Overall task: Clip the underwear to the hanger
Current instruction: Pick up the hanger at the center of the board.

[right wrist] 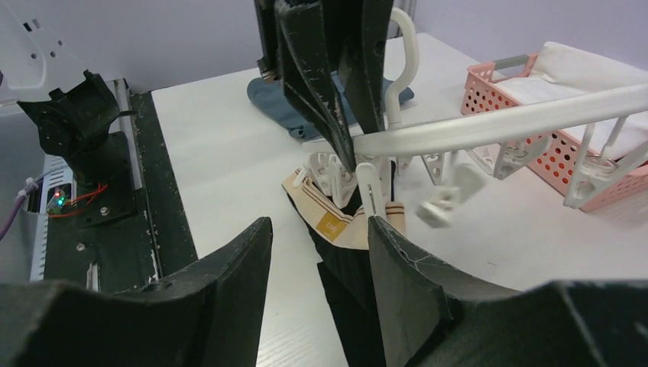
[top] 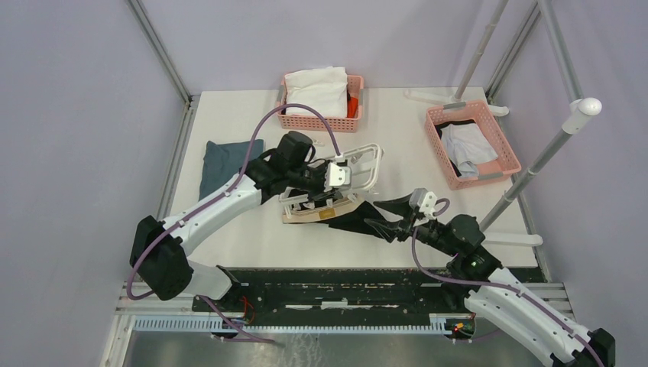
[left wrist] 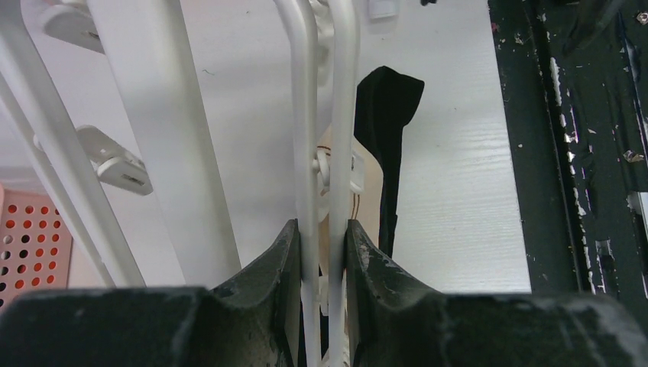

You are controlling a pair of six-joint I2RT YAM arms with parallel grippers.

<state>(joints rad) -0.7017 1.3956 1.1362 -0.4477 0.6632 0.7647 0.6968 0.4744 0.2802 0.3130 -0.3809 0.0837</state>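
White tabletop point(top: 252, 238) spans the walled enclosure. The left hand point(left wrist: 322, 237) is pinched narrow on two white rails of the hanger point(left wrist: 304, 92), which reach out straight ahead of its fingers. Just beyond and beneath that hand lies the underwear point(top: 359, 218), its tan waistband under the frame. The right hand point(right wrist: 319, 237) stands half-wide, with black fabric lying below its fingers, apart from both.
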